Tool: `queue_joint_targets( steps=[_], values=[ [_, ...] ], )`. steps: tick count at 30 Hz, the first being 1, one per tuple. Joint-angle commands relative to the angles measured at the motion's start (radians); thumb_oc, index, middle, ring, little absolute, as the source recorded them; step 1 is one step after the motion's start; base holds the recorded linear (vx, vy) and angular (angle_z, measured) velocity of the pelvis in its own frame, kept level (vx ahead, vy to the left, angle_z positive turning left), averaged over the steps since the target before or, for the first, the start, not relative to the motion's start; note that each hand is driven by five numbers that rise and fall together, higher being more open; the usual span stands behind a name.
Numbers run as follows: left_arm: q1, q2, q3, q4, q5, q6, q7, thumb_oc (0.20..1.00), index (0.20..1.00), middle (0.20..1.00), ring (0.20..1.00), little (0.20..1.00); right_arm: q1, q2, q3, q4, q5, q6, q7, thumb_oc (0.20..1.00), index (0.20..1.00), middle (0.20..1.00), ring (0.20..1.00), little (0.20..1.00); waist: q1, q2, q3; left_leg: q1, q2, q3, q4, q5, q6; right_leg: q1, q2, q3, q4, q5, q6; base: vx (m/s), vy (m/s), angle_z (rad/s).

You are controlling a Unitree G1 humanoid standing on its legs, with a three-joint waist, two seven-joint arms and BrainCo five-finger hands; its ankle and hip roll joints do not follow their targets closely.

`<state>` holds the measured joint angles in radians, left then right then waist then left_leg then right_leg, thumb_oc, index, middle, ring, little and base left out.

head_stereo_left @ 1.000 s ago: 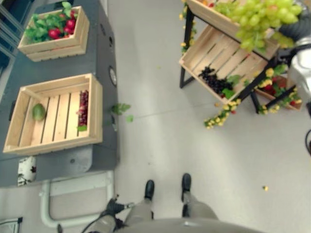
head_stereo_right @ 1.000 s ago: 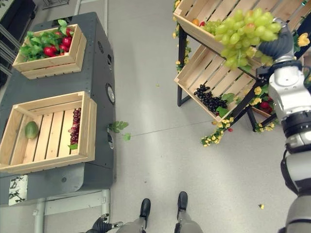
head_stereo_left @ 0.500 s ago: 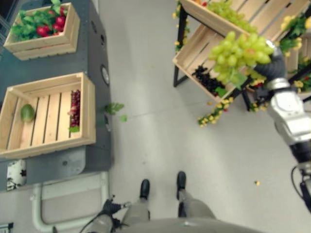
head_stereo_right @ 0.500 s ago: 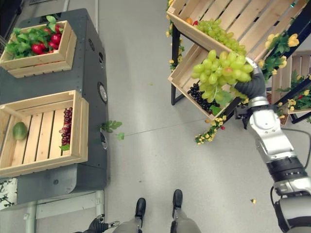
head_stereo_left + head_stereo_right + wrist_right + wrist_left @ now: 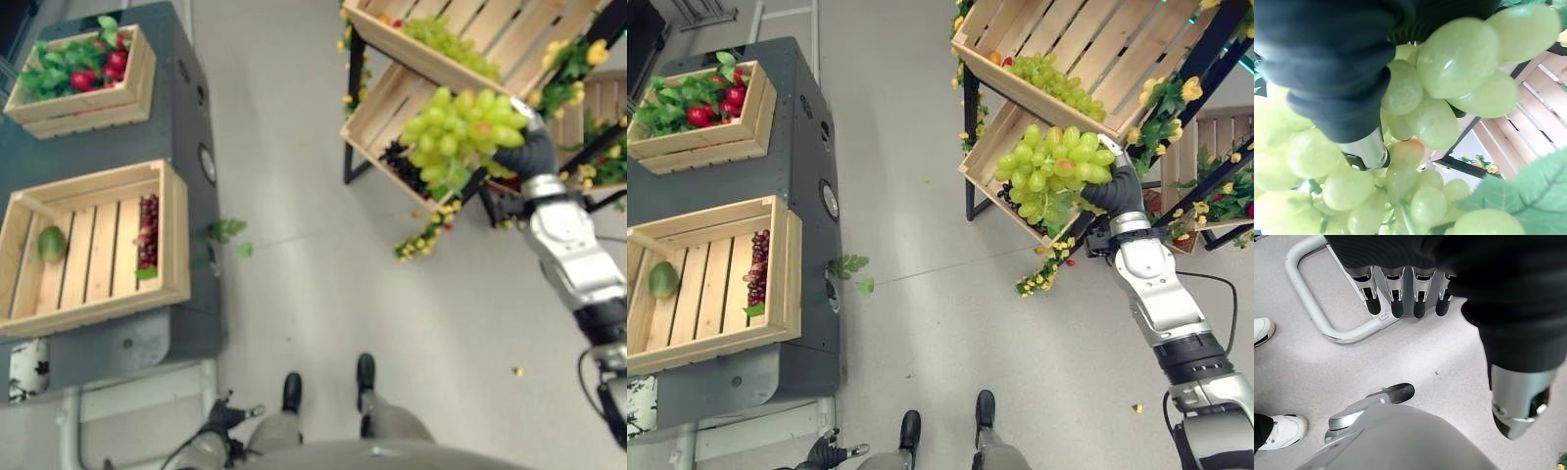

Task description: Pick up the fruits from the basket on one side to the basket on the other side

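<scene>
right robot hand (image 5: 1114,194) — raised, clutching green grapes (image 5: 1050,168) | left robot hand (image 5: 1400,293) — fingers straight

The fingers of the right hand (image 5: 1114,194) are hidden behind the green grape bunch (image 5: 1050,171). The dark grapes (image 5: 400,162) on the lower shelf crate (image 5: 991,157) are partly covered by that bunch. The upper crate (image 5: 1068,49) is cut off.

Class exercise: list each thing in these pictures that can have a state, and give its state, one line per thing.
Bunch of green grapes: lifted, held in the right hand.
Right hand: shut on the grapes.
Left hand: open, fingers straight, holding nothing.
Large slatted wooden crate on the grey cart: holds dark red grapes and a round green fruit.
Lower slanted wooden shelf crate: holds black grapes.
</scene>
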<state>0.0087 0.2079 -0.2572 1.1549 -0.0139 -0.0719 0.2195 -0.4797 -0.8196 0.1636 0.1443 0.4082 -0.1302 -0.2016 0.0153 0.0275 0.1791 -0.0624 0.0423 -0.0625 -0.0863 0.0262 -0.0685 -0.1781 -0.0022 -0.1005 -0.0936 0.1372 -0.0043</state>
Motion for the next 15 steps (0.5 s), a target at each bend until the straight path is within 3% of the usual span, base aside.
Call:
queue_joint_targets(
  steps=[1,6,8,9,12,14,15],
  values=[
    [0.05,-0.041,-0.012,0.074,-0.019,0.015,0.014,1.0,1.0,1.0,1.0,1.0,-0.014,0.013,-0.031,-0.123,-0.018,-0.054,0.009,0.2,0.2,0.2,0.2,0.2,0.017,-0.046,-0.096,-0.013,-0.042,-0.039,0.014,-0.018,-0.001,0.046,0.008,-0.024,0.006,-0.123,0.072,0.0,-0.093,-0.01],
    [0.069,-0.035,0.066,0.092,-0.09,0.021,0.017,1.0,1.0,1.0,1.0,1.0,-0.023,0.012,-0.004,-0.14,-0.002,-0.044,0.031,0.2,0.2,0.2,0.2,0.2,0.026,-0.053,-0.091,-0.013,-0.048,-0.034,0.095,-0.051,0.0,0.074,0.019,-0.016,0.007,-0.135,0.063,-0.02,-0.085,-0.05],
    [0.075,-0.034,0.104,0.104,-0.13,0.022,0.012,1.0,1.0,1.0,1.0,1.0,-0.031,0.003,0.013,-0.149,0.011,-0.041,0.046,0.2,0.2,0.2,0.2,0.2,0.034,-0.061,-0.074,-0.036,-0.073,-0.03,0.176,-0.07,0.0,0.087,0.014,-0.016,0.013,-0.137,0.059,-0.06,-0.131,-0.03],
    [0.069,-0.035,0.121,0.116,-0.144,0.023,0.003,1.0,1.0,1.0,1.0,1.0,-0.025,-0.007,0.009,-0.159,0.02,-0.04,0.055,0.2,0.2,0.2,0.2,0.2,0.033,-0.081,-0.053,-0.083,-0.109,0.005,0.345,-0.106,-0.008,0.105,-0.011,-0.032,0.021,-0.137,0.055,-0.04,-0.131,-0.02],
    [0.083,-0.036,0.167,0.151,-0.181,0.029,-0.006,1.0,1.0,1.0,1.0,1.0,-0.024,0.005,0.002,-0.162,0.028,-0.042,0.059,0.2,0.2,0.2,0.2,0.2,0.064,-0.097,-0.022,-0.183,-0.139,0.032,0.418,-0.105,0.004,0.138,-0.013,-0.031,0.029,-0.143,0.052,-0.01,-0.155,0.13],
    [0.103,-0.035,0.196,0.18,-0.181,0.041,-0.013,1.0,1.0,1.0,1.0,1.0,-0.006,0.007,-0.003,-0.173,0.034,-0.038,0.073,0.2,0.2,0.2,0.2,0.2,0.078,-0.087,-0.037,-0.226,-0.114,0.032,0.35,-0.058,0.015,0.153,0.012,-0.015,0.033,-0.158,0.05,0.14,-0.052,-0.09],
    [0.11,-0.038,0.203,0.188,-0.182,0.041,-0.014,1.0,1.0,1.0,1.0,1.0,0.004,0.007,-0.007,-0.178,0.035,-0.041,0.076,0.2,0.2,0.2,0.2,0.2,0.085,-0.083,-0.036,-0.258,-0.093,0.034,0.307,-0.003,0.009,0.171,0.027,-0.007,0.029,-0.166,0.048,0.2,-0.016,-0.09]
  ],
)
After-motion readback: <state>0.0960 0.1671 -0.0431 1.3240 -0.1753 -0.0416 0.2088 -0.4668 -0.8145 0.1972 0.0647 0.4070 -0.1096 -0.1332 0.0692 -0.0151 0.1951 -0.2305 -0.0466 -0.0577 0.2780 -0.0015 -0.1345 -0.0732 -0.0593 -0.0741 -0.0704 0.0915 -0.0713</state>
